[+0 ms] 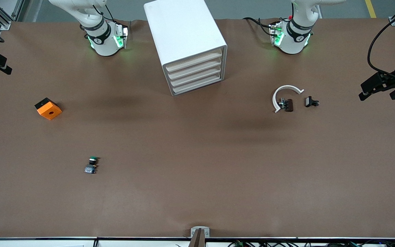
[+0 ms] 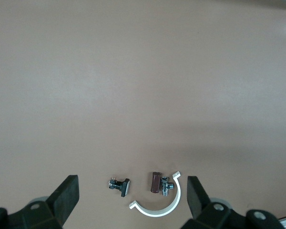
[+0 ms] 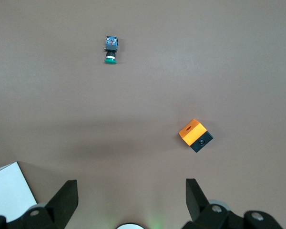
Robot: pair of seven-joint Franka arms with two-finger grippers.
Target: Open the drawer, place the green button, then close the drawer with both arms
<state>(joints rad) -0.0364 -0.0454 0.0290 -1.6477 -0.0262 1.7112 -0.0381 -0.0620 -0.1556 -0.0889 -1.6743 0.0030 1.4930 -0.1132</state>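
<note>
Both grippers' jaws stand wide apart, holding nothing: left gripper (image 2: 131, 200) high over the black parts and white arc (image 1: 286, 97), right gripper (image 3: 131, 200) high over bare table (image 1: 197, 192) near the orange block. From the cabinet, the button (image 1: 91, 165) lies around seven o'clock, nearest the front camera; the orange block (image 1: 48, 108) at nine. All four drawers (image 1: 197, 73) are shut. Being tiny, the button could slip or roll when pinched. Brown matte tabletop, grey floor.

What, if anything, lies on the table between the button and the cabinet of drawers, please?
Nothing: in the front view, only bare brown table lies between the button and the cabinet.
</note>
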